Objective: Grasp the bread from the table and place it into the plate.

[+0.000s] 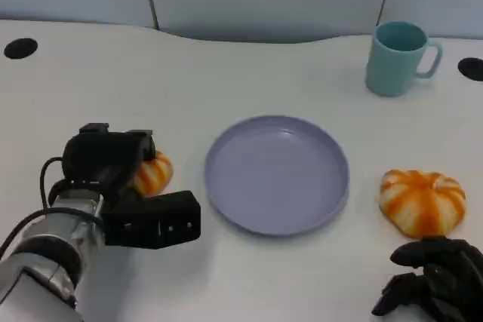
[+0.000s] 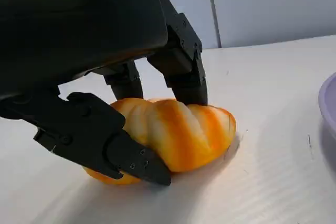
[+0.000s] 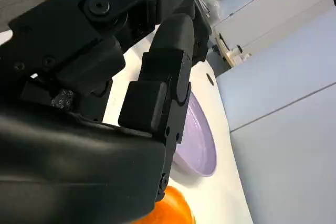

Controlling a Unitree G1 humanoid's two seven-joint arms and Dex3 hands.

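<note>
**Left hand closed around the bread, plate just to its right**

Left hand (image 1: pixel 124 186) sits over the bread (image 1: pixel 153 173) at the left of the table (image 1: pixel 226 73), and the left wrist view shows its black fingers (image 2: pixel 181 61) coming down on the far flank of the loaf while a lower finger presses along the near flank, so the loaf is clasped between them. The bread is still resting on the table surface in that view; no gap shows under it. Its long axis runs roughly across the fingers' reach, its striped orange-and-cream end poking out past the hand toward the plate.

The lilac plate (image 1: pixel 226 186) lies directly to the right of the held loaf, near it but apart, with bare table between them. I judge the coming move to be a lift and a short sideways carry to the robot's right, high enough to pass the plate's raised rim.

A second orange bread (image 1: pixel 423 201) lies beyond the plate's right edge, just in front of the right hand (image 1: pixel 434 280), which hovers above the table with its fingers curled in and nothing visibly in them. That hand is nearer the second loaf, but the left hand already has its own. A teal mug (image 1: pixel 396 58) stands well back at the right, away from the path.
</note>
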